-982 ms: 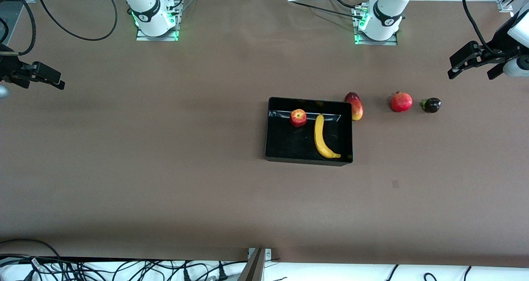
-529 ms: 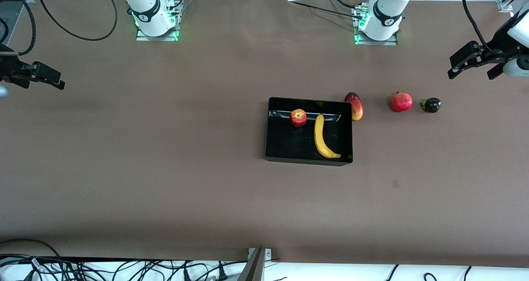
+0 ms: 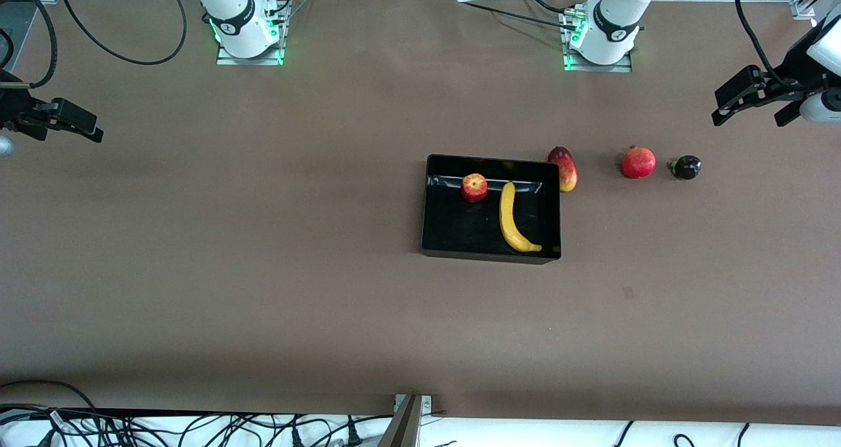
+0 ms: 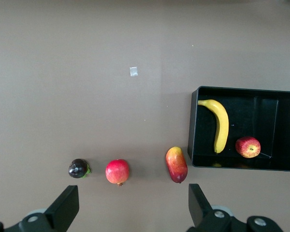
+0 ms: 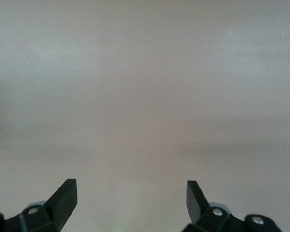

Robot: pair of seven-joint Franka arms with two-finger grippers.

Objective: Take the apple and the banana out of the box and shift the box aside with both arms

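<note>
The black box (image 3: 437,236) sits on the brown table near the middle. The red apple (image 3: 474,187) and the yellow banana (image 3: 510,219) lie inside it. The left wrist view shows the box (image 4: 270,108), the apple (image 4: 248,147) and the banana (image 4: 220,125) too. My left gripper (image 3: 749,98) is open and empty, raised over the left arm's end of the table; its own view shows it (image 4: 133,203) too. My right gripper (image 3: 66,121) is open and empty, raised over the right arm's end of the table; its own view shows it (image 5: 130,193) over bare table.
A mango (image 3: 564,168) lies against the box wall toward the left arm's end. A pomegranate (image 3: 638,162) and a small dark purple fruit (image 3: 686,167) lie farther that way. Arm bases (image 3: 246,29) (image 3: 601,36) stand at the table's edge.
</note>
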